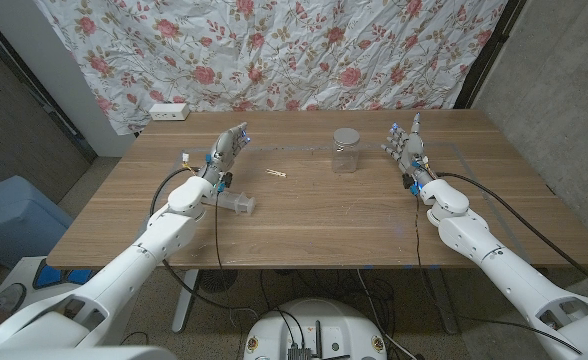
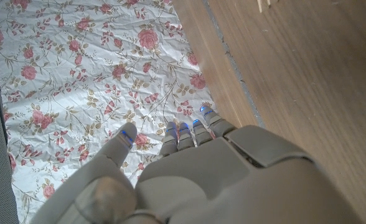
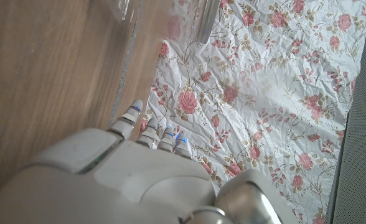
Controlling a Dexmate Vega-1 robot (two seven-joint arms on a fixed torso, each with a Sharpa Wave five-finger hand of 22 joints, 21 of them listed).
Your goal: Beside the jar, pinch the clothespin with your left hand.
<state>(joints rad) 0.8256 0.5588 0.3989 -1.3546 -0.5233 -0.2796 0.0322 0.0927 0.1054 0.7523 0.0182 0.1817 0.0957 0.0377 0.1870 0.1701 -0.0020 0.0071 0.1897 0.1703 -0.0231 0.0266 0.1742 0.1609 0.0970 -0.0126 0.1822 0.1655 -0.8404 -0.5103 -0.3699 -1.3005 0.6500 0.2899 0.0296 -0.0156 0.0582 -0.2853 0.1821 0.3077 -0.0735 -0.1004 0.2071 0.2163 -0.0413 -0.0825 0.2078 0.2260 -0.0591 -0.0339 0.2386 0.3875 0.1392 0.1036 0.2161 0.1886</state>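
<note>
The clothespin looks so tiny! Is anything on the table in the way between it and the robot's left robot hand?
No, nothing visible is in the way. The clothespin lies on bare wood, the left robot hand is raised and holds nothing, and only bare table shows between them. The jar stands on the clothespin's far side.

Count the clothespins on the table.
1: a single clothespin lies on the wooden table, between the left hand and the jar, touching neither. Nothing suggests hidden ones.

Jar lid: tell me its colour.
Grey, on the clear glass jar; the lid shows best in the head view.
</note>
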